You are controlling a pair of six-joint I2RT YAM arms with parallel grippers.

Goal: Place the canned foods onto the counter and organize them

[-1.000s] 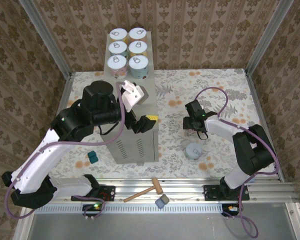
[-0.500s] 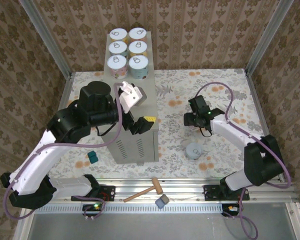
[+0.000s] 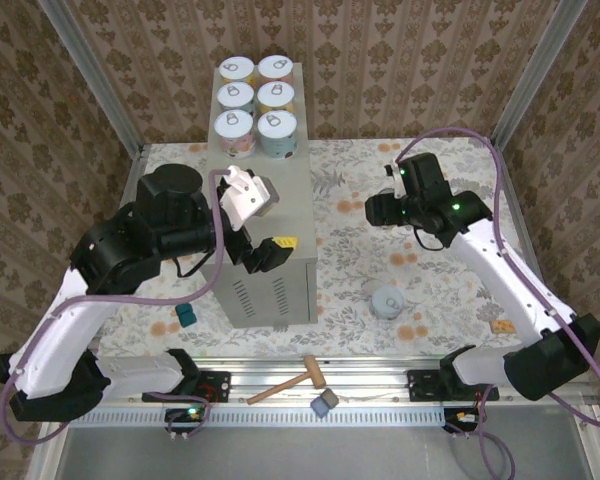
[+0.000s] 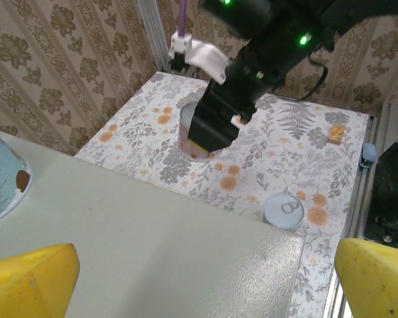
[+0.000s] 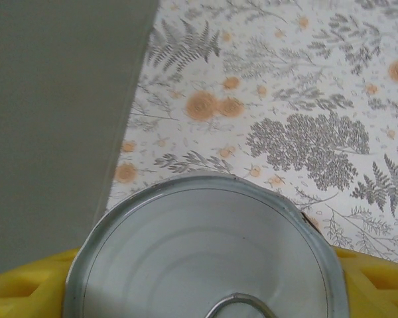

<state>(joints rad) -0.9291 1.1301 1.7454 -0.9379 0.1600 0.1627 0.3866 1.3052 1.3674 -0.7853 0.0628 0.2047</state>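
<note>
Beige metal table (image 3: 292, 215), six cans (image 3: 277, 122) at its far end. Left hand (image 4: 202, 281) hovers above, fingers wide apart. Right hand (image 3: 378, 210), right of the table, is clamped on a seventh can (image 5: 205, 255). It looks rigid, slick and probably weighty, so squeeze the side wall mid-height.

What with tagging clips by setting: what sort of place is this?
Likely a staged robot test cell, not a real kitchen: wallpaper-print walls in an aluminium frame, a metal box as the counter.
</note>
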